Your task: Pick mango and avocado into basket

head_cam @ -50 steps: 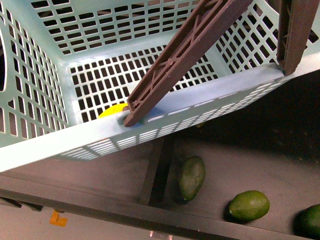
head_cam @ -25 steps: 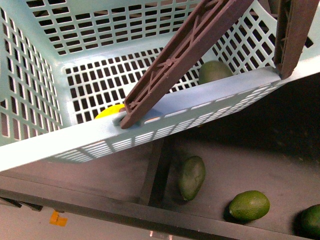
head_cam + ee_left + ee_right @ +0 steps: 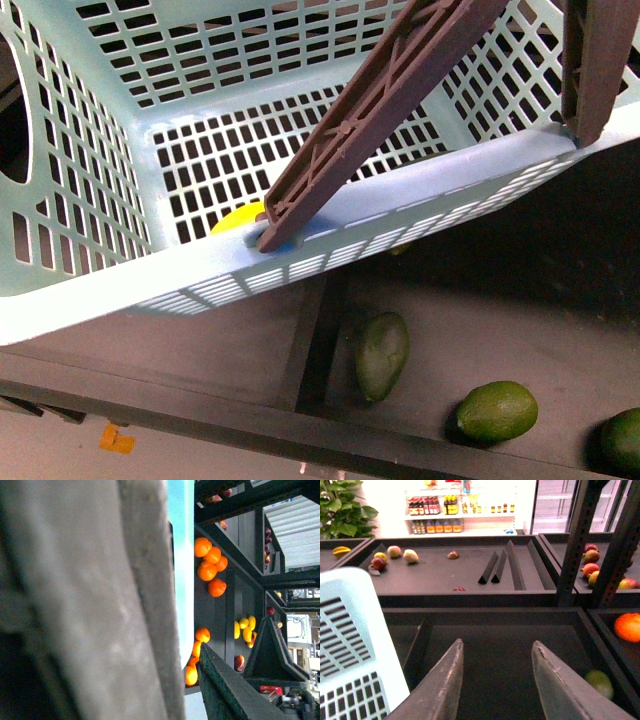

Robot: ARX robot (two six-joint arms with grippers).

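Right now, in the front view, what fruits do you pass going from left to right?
Yellow mango peeking out inside the basket → dark avocado on the shelf → brighter green avocado → green fruit cut off at the right edge.

Grey, tapered right pincer (image 3: 496,645)

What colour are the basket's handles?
Brown handles on a teal basket; clearest in the front view.

Shelf (image 3: 560,320): you're looking at a dark tray, with a raised divider (image 3: 312,345) toward its left.
On it: dark avocado (image 3: 383,355) just beside the divider; brighter avocado (image 3: 497,411) further right; third avocado (image 3: 622,440) cut by the frame edge.
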